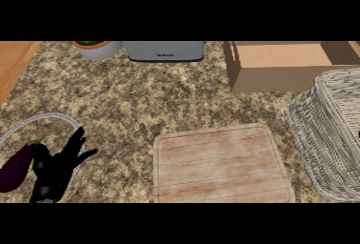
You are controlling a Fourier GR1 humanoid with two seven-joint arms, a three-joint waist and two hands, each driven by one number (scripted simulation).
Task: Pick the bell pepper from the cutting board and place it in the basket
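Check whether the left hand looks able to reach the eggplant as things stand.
Probably yes. The left hand is open, fingers up, right beside the eggplant at the counter's left edge, with nothing between them. Whether they touch is unclear.

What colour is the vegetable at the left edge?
Dark purple: the eggplant beside the left hand, seen in the head view.

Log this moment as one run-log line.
left hand: open, resting lower left | right hand: not in view | cutting board: no bell pepper visible | basket: right of board | eggplant: beside left hand
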